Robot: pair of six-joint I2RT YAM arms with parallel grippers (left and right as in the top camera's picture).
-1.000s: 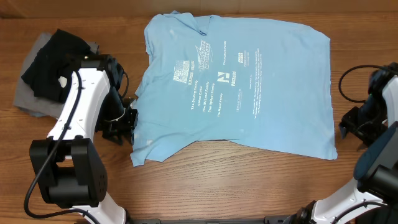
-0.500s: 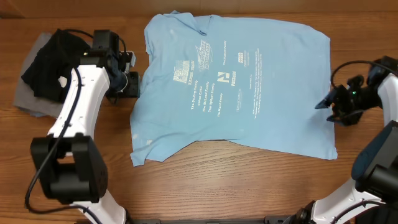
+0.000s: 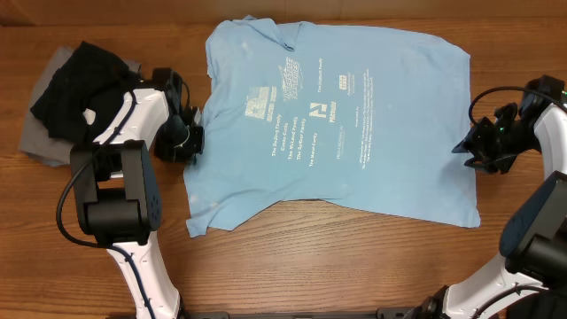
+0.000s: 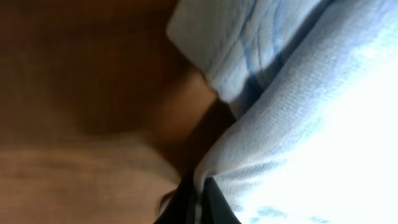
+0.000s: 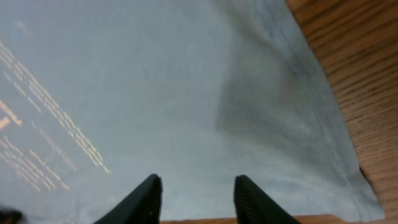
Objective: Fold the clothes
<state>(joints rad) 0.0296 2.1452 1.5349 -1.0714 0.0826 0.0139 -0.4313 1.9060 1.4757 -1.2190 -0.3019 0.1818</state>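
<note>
Two-fingered left end effector point(image 4: 194, 200) pinches T-shirt point(image 3: 354, 115) edge; right end effector point(image 5: 196, 186) spread above it.

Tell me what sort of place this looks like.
Probably a robotics lab bench, not a home: a wooden table, a left arm and a right arm working over it, and a light blue T-shirt spread flat beside a pile of dark garments.

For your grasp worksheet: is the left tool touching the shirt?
Touching. Left wrist view shows the left tool shut on the shirt edge.
</note>
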